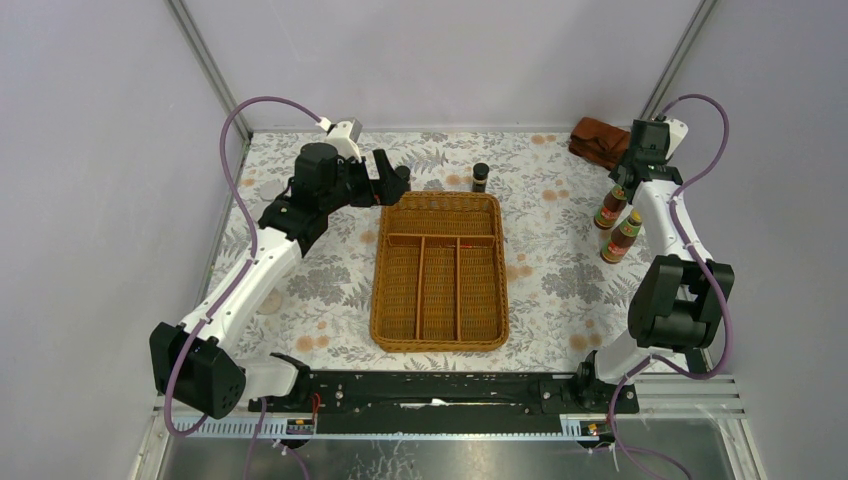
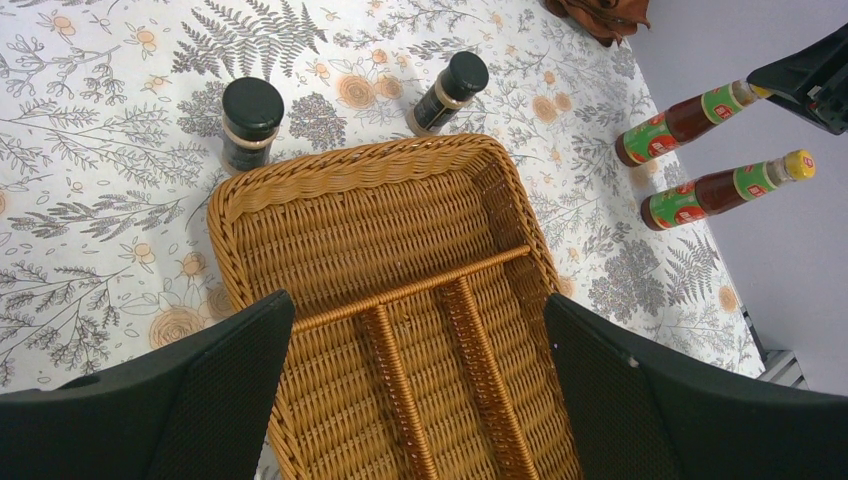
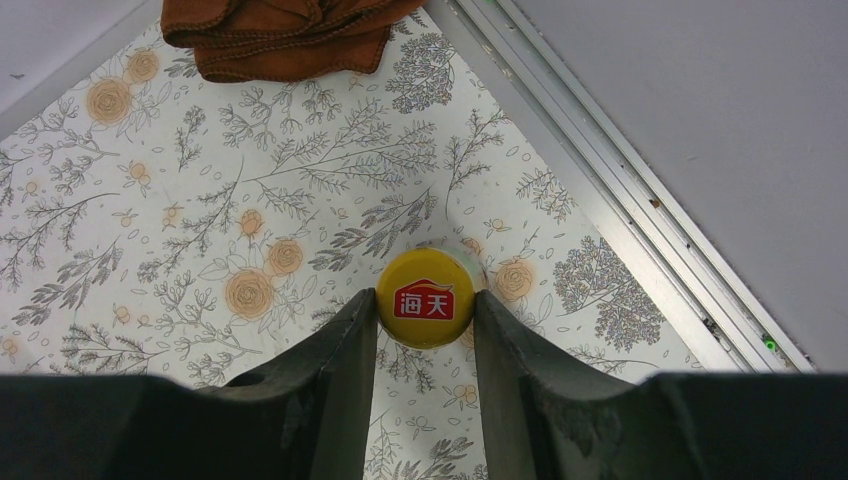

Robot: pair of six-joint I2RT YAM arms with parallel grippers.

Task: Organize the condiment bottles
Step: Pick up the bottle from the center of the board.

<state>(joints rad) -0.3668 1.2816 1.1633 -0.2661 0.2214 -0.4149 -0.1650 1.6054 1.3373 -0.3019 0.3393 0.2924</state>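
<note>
Our right end effector (image 3: 430, 300) is closed on the yellow cap of the far sauce bottle (image 1: 609, 209), one finger pressed to each side of the cap. This red bottle stands near the far right corner of the floral worktop (image 1: 300, 290); we cannot tell whether its base rests on the surface. The near sauce bottle (image 1: 622, 237), also red, stands just beside it and untouched. The rust-brown cloth (image 1: 598, 141) lies crumpled in the corner beyond them.

Our left end effector (image 2: 417, 310) hangs with its jaws spread wide, holding nothing, above the far left corner of the wicker tray (image 1: 378, 290). Just past the tray's far rim, the left dark bottle (image 2: 250, 122) and the right dark bottle (image 2: 448, 92) stand upright on the worktop, both black-capped and apart from each other.
</note>
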